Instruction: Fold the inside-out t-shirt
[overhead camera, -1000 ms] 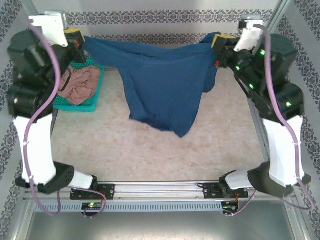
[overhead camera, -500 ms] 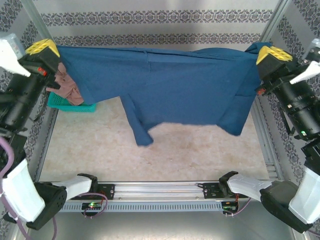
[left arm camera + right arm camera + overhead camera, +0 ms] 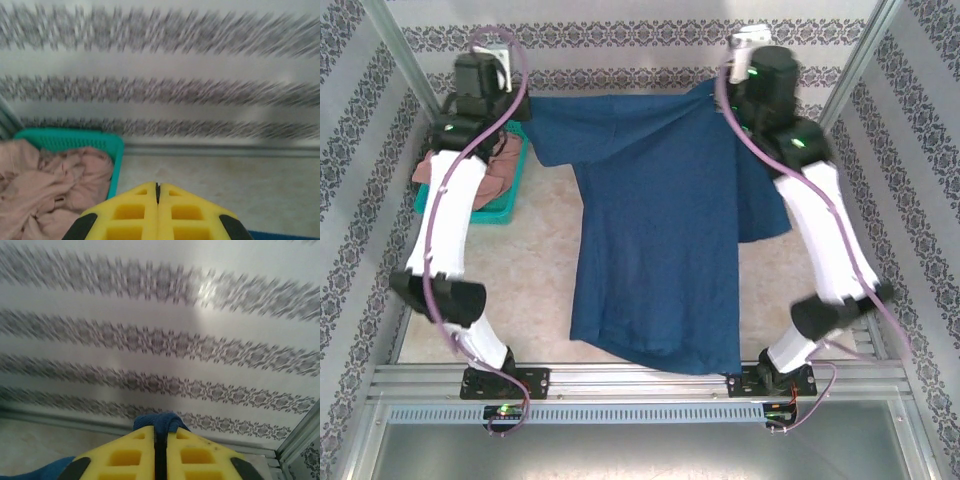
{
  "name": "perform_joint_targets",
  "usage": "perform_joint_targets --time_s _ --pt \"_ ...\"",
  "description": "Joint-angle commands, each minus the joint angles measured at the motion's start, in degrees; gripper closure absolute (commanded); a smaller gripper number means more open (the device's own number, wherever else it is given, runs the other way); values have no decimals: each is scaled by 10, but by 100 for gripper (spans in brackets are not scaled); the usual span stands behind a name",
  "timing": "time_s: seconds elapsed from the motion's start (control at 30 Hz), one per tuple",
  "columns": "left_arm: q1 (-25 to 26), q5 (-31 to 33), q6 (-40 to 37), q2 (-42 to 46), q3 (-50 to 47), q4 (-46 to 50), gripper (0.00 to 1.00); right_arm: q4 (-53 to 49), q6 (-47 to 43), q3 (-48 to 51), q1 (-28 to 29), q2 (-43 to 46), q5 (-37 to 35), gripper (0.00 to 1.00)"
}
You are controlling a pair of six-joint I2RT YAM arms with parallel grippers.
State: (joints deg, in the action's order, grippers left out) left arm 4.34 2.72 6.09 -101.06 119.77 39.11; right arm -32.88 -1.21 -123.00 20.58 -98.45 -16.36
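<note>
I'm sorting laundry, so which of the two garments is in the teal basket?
The pinkish-tan garment, crumpled in the teal basket at far left; the navy t-shirt is held up over the table instead.

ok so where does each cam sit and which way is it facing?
Top external: above and behind the bases, looking down on the table; left arm and right arm, navy t-shirt, teal basket.
Left wrist: on the left arm, facing the patterned far wall; left gripper shut at bottom.
Right wrist: facing the same wall; right gripper pinching t-shirt cloth.
Shared: top and left wrist both show the basket holding a pinkish garment.
</note>
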Motion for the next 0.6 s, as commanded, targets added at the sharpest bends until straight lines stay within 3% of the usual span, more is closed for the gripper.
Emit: perform_joint_targets --time_s 0.0,0.13,0.23,0.3,0.43,0.57 --pt "-17 26 10 -89 -7 -62 84 -6 37 -72 -26 -156 48 72" --pt "-24 -13 38 -211 80 0 52 -87 40 -165 -28 -265 80 48" --pt "-26 -38 59 -197 43 10 33 -108 52 -90 -28 -226 104 42" --pt "-26 -74 89 -133 -67 -37 29 -90 75 31 -28 -162 123 40" --pt "-10 -188 208 50 -388 -225 27 -42 144 284 -52 -42 136 39" --pt "48 -191 232 165 -569 -246 26 -37 190 390 -137 -23 200 40"
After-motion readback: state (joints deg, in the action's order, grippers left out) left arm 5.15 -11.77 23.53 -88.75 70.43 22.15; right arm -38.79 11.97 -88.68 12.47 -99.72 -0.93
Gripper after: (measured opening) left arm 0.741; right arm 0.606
